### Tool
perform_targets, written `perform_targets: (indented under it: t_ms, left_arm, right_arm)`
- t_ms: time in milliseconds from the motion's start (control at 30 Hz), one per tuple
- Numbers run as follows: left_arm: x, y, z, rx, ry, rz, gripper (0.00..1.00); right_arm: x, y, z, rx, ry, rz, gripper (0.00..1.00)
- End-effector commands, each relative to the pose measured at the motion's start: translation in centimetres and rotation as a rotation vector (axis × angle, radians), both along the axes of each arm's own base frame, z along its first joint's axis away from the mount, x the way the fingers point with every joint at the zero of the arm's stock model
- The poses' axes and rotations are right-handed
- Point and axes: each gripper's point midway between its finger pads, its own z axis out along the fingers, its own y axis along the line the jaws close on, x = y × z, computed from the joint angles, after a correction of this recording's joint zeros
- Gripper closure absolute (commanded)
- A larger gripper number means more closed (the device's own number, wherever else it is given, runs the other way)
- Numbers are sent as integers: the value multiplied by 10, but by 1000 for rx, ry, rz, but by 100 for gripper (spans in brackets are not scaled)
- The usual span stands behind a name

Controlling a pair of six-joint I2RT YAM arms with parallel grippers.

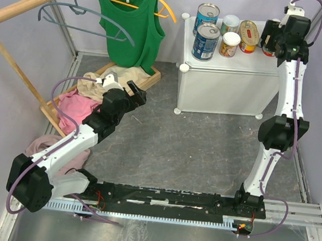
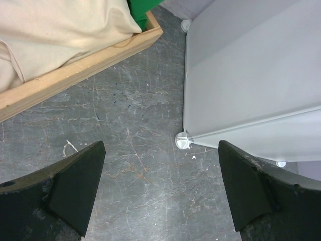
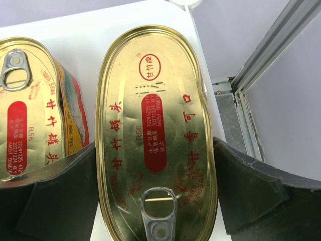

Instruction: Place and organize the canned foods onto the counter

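Fingers of the right gripper point(image 3: 155, 146) are spread along both long sides of an oval tin point(image 3: 150, 75), which is laid flat at the right rear of the counter point(image 1: 228, 87) top; whether they press it cannot be told. Fingers of the left gripper point(image 2: 161, 145) are held wide apart over the grey surface point(image 2: 125, 125).

The middle oval tin point(image 3: 155, 135) bears a red ring stamp, 甘竹牌, toward 12 o'clock on its gold lid. "R56" sits near the centre beside a red oval whose small print seems to read "AN57 05616". The second oval tin point(image 3: 30, 105), at 9 o'clock, repeats "R56" and the same code.
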Motion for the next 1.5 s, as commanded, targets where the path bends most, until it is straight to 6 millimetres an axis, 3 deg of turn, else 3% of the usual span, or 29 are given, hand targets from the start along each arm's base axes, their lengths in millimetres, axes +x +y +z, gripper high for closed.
perform_targets:
  t_ms: [0, 733, 900, 1033, 1467]
  left_arm:
    - [3, -1, 26, -26, -75, -5, 0]
    - [-1, -6, 28, -51, -82, -35, 2]
    - [-3, -6, 31, -59, -89, -39, 3]
    - [-4, -6, 32, -61, -92, -41, 3]
    - [-2, -8, 30, -59, -93, -45, 3]
  right_arm:
    - [-6, 2, 48, 9, -127, 4, 11]
    - [-41, 7, 87, 28, -208, -9, 10]
    - [-55, 8, 96, 56, -234, -24, 15]
    - [-61, 7, 91, 88, -234, -56, 31]
    - [-65, -5, 81, 129, -231, -126, 33]
